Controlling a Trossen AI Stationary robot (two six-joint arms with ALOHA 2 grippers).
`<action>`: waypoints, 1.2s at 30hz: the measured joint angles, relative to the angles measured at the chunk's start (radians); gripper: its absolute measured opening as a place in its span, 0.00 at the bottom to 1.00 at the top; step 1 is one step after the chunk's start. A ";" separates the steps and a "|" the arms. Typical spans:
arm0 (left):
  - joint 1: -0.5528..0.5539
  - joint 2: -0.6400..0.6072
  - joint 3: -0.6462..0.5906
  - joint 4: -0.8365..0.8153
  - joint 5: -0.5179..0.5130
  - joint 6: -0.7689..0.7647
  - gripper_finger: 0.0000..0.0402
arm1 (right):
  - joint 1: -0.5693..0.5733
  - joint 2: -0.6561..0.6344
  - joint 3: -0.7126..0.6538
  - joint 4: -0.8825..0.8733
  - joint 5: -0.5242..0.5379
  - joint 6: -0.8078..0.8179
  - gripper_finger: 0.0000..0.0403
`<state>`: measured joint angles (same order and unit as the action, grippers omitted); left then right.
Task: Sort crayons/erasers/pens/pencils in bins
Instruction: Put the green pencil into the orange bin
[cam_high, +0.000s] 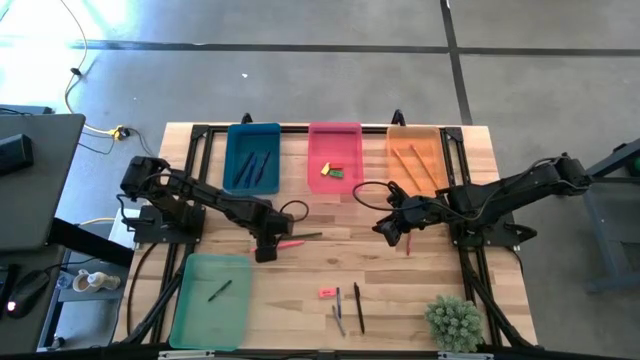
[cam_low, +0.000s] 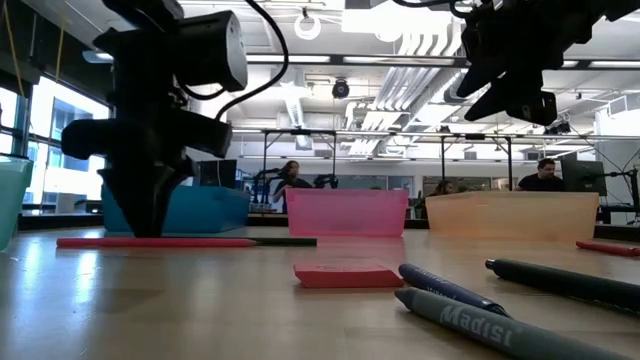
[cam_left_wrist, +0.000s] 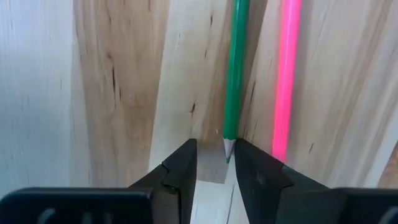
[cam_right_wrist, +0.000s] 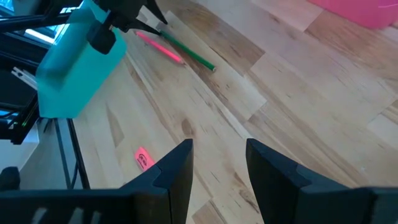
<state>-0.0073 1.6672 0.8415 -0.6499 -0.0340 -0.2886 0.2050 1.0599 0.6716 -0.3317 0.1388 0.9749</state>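
Between parted jaws, a thin green pencil's (cam_left_wrist: 236, 74) sharpened tip.

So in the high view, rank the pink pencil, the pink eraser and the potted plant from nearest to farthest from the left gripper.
1. Pink pencil: on the wood right beside the left gripper.
2. Pink eraser: toward the front edge, near the table's middle.
3. Potted plant: front corner on the right arm's side.

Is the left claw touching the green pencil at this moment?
Cannot tell. In the left wrist view the green pencil has its tip between the open fingers of the left claw, close to one finger, but no gap shows plainly.
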 joint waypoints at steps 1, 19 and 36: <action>-0.002 0.000 0.000 0.000 -0.004 0.009 0.22 | 0.000 0.000 0.000 0.000 0.001 0.000 0.35; -0.035 0.003 -0.003 0.026 -0.024 0.005 0.01 | 0.000 0.000 0.000 -0.001 0.006 -0.015 0.35; -0.033 0.001 -0.005 0.040 0.000 -0.023 0.00 | -0.002 -0.028 0.001 0.007 0.031 -0.032 0.35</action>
<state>-0.0406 1.6684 0.8364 -0.6097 -0.0345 -0.3117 0.2031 1.0319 0.6727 -0.3244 0.1699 0.9426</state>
